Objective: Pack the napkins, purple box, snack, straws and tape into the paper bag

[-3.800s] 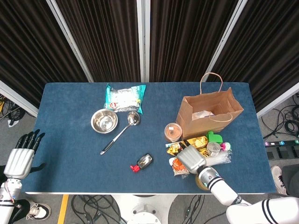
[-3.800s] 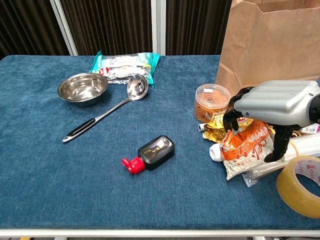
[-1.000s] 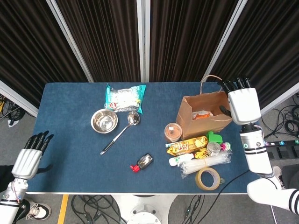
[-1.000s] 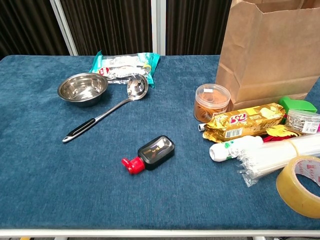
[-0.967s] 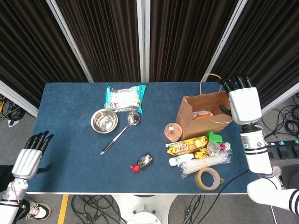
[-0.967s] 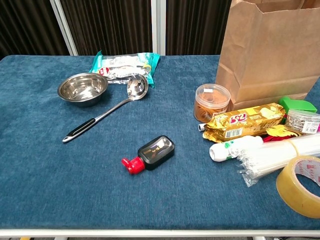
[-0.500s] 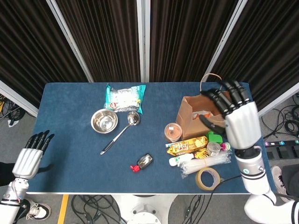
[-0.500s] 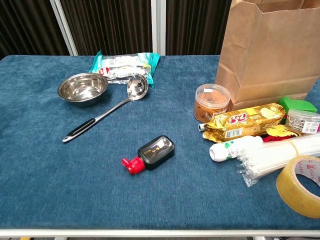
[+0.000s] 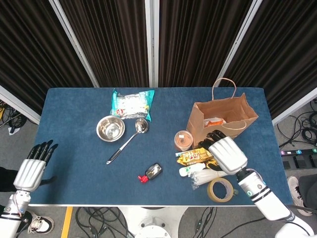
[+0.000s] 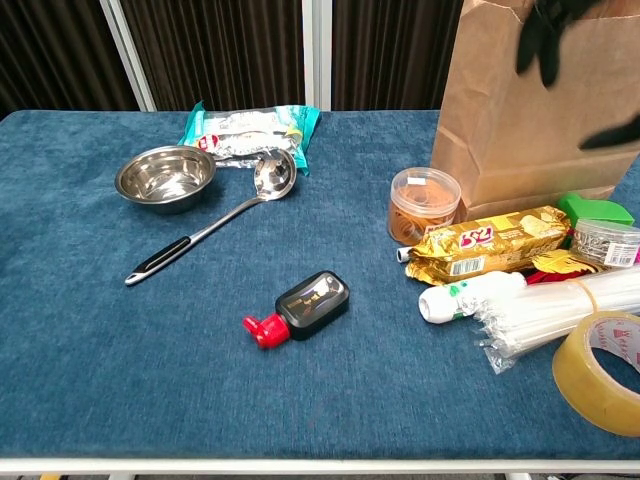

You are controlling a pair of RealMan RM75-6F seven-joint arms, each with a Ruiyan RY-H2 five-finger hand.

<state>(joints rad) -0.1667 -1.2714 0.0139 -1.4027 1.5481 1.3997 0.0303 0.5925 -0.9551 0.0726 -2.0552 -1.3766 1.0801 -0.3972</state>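
The right hand [image 9: 227, 153] has come down from beside the paper bag [image 9: 223, 119] and now hovers well above the clutter in front of it, fingers spread and holding nothing; in the chest view only its dark fingertips [image 10: 545, 40] show, blurred, against the bag's upper front. Half a second ago it was raised higher, over the bag's right side. An orange snack [image 9: 214, 122] that lay on the table earlier now sits inside the bag. Still on the table in front of the bag are the gold snack pack [image 10: 487, 241], the bundle of straws [image 10: 560, 315] and the tape roll [image 10: 597, 370] at the near right edge. The green-and-white packet [image 9: 132, 104], steel bowl [image 9: 110, 128], ladle [image 9: 128, 140] and small black bottle with a red cap [image 10: 298, 307] have not moved. The left hand [image 9: 30, 169] stays over the table's left edge, fingers apart and empty.
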